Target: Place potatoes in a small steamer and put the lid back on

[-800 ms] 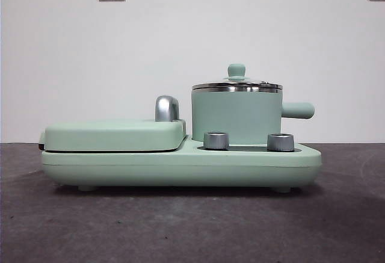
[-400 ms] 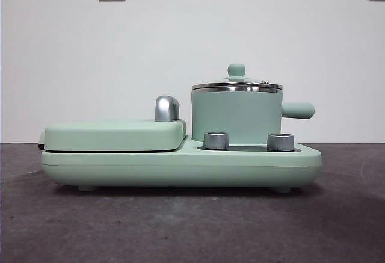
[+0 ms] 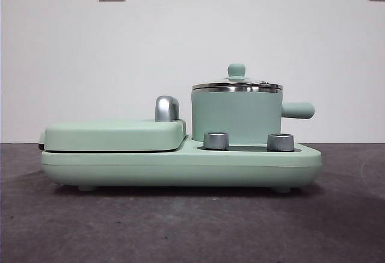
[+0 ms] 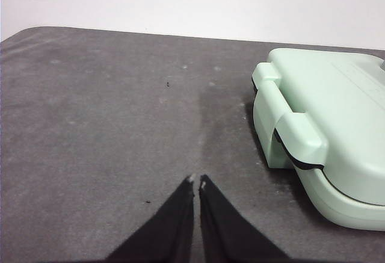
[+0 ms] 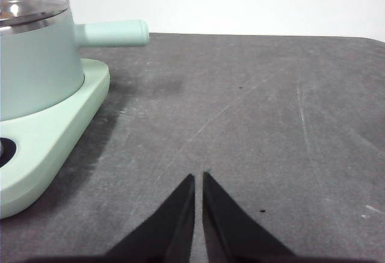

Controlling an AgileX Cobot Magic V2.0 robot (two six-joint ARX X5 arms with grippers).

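The small steamer [image 3: 236, 117], a mint-green pot with a stubby side handle [image 3: 298, 110], stands on the right of the green cooker base [image 3: 180, 167]. The lid [image 3: 237, 85] with its green knob sits on the pot. The steamer also shows in the right wrist view [image 5: 36, 64]. No potato is in view. My left gripper [image 4: 196, 182] is shut and empty over bare table beside the griddle end. My right gripper [image 5: 198, 177] is shut and empty over bare table beside the steamer end. Neither arm shows in the front view.
A flat green griddle [image 3: 114, 135] with a chrome handle [image 3: 166, 108] fills the base's left half; it also shows in the left wrist view [image 4: 328, 136]. Two steel dials [image 3: 216, 141] [image 3: 280, 142] sit on the base front. Dark grey table [image 3: 192, 227] all round.
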